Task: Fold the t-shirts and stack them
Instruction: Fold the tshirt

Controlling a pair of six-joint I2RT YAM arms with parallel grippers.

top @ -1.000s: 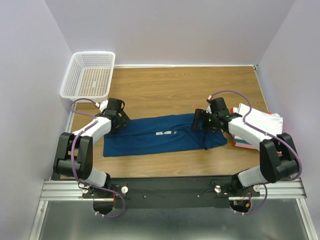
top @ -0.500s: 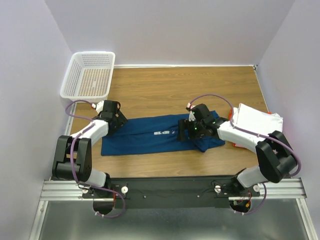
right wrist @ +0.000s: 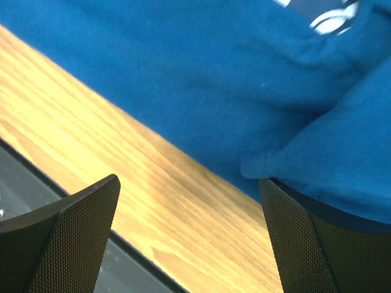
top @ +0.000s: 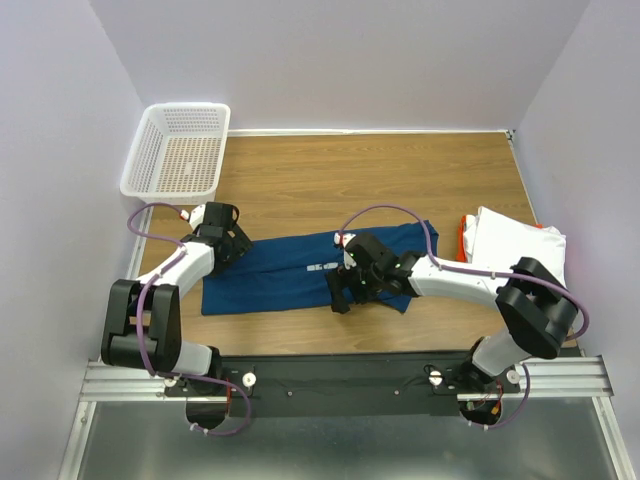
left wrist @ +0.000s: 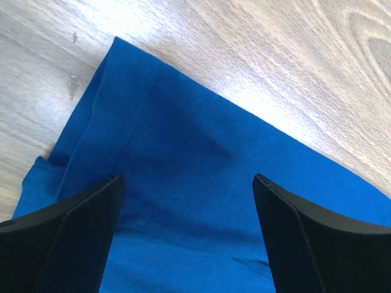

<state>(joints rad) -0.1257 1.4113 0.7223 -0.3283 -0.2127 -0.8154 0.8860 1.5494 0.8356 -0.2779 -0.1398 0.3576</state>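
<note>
The dark teal-blue tee (top: 275, 278) lies lengthwise across the table, its white print (top: 322, 267) near the middle. Its right end is folded over toward the centre. My right gripper (top: 342, 292) hangs over the tee's near edge at the middle, open. In the right wrist view a fold of blue cloth (right wrist: 333, 152) rests on the right finger, and bare wood shows between the fingers of the right gripper (right wrist: 189, 183). My left gripper (top: 228, 245) is open over the tee's left end; in the left wrist view this gripper (left wrist: 188, 178) has the sleeve hem (left wrist: 131, 104) just ahead. A folded white tee (top: 520, 240) tops an orange-red one (top: 465, 232) at the right.
A white mesh basket (top: 180, 150) stands at the back left corner. The table's front edge and the dark metal rail (right wrist: 36, 183) are close below my right gripper. Purple walls close in both sides and the back.
My right gripper has swept left from the tee's right end to its middle, drawing that end over with it. The left gripper has barely moved.
</note>
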